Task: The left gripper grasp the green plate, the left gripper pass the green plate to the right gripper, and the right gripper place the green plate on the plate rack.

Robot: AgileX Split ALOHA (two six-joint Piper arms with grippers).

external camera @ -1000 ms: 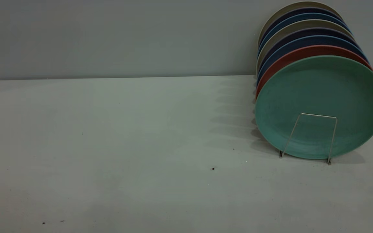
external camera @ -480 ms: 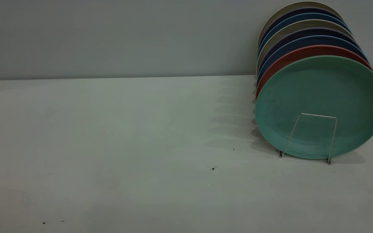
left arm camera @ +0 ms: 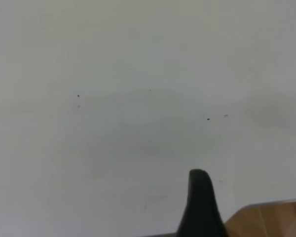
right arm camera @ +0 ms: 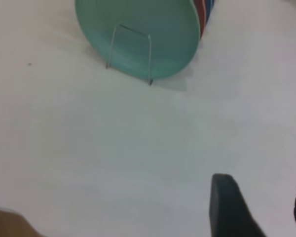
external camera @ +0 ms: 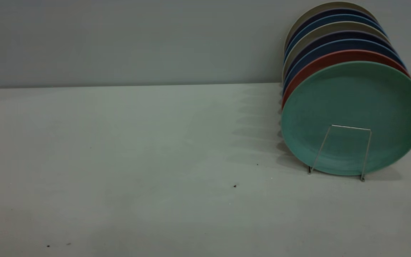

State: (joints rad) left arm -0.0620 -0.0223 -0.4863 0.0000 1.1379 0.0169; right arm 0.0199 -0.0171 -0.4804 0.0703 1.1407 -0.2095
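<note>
The green plate stands upright at the front of the plate rack, at three o'clock on the white table, with a salmon plate and blue plates stacked behind it. From nine o'clock to centre the tabletop lies open. The right gripper hovers above the table short of the rack, fingers spread, holding nothing. Of the left gripper one finger shows near the table's wooden edge; whether it is parted cannot be told.
</note>
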